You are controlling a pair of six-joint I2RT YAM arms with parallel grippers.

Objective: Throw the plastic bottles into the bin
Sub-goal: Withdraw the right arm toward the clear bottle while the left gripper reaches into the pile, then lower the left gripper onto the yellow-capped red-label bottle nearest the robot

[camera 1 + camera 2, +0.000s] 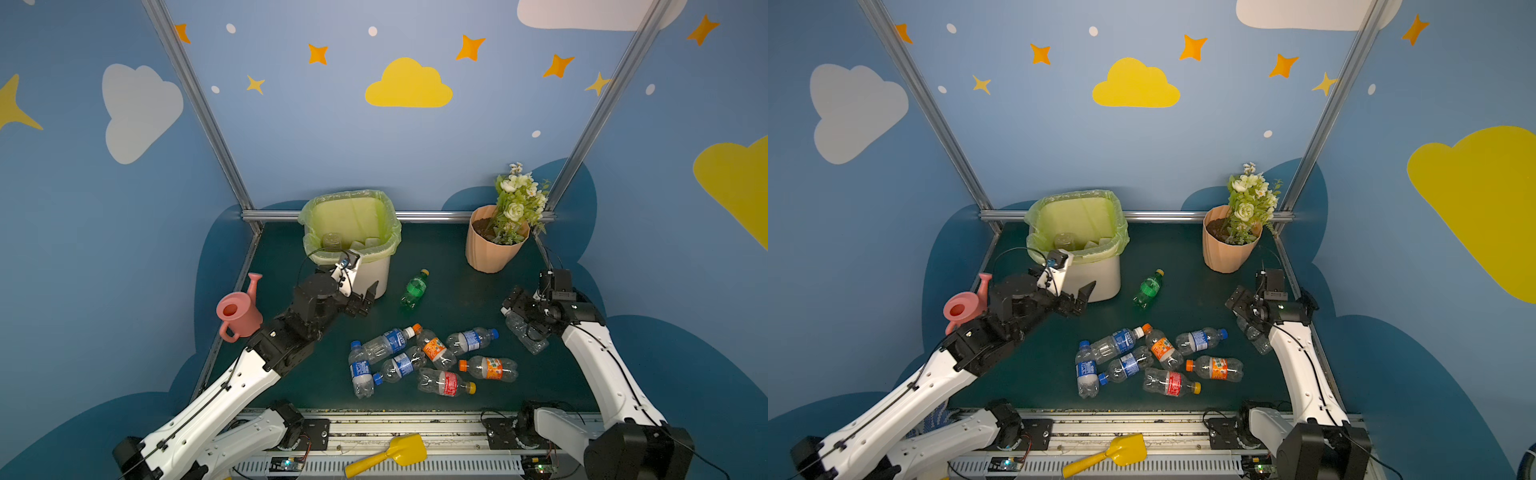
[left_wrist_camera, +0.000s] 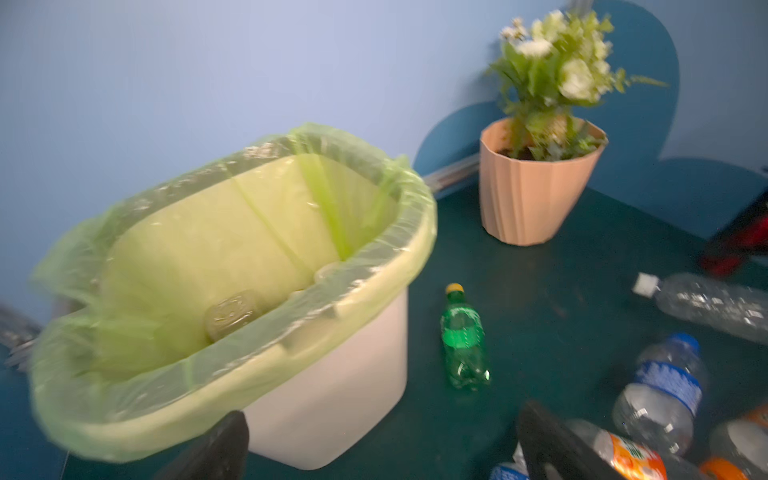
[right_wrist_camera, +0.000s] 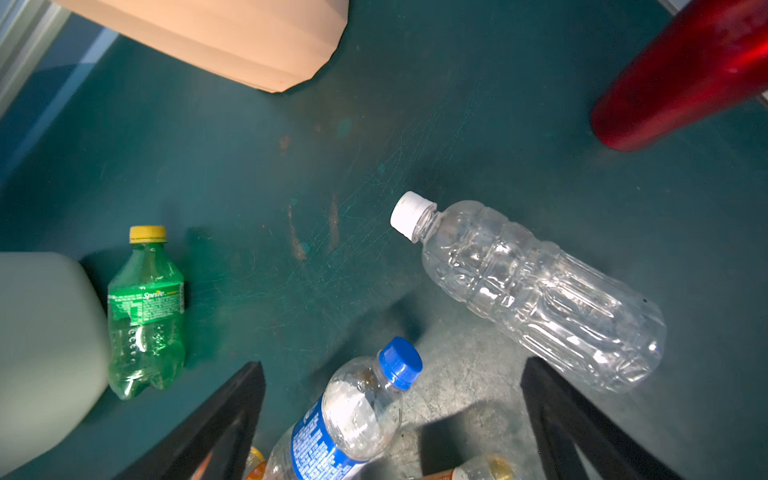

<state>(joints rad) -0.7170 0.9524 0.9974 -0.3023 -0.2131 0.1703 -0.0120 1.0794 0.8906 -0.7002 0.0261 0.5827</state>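
Note:
The bin, off-white with a light-green bag, stands at the back with bottles lying inside. A green bottle lies just right of it. Several clear bottles with blue, orange and red labels lie heaped in the middle front. A clear white-capped bottle lies at the right. My left gripper hangs open and empty at the bin's front wall. My right gripper hovers open and empty over the white-capped bottle's neck end. In the right wrist view a blue-capped bottle shows between its fingers.
A peach flower pot with white flowers stands at the back right. A pink watering can sits at the left edge beside my left arm. A red spray bottle lies by the right wall. A yellow shovel rests on the front rail.

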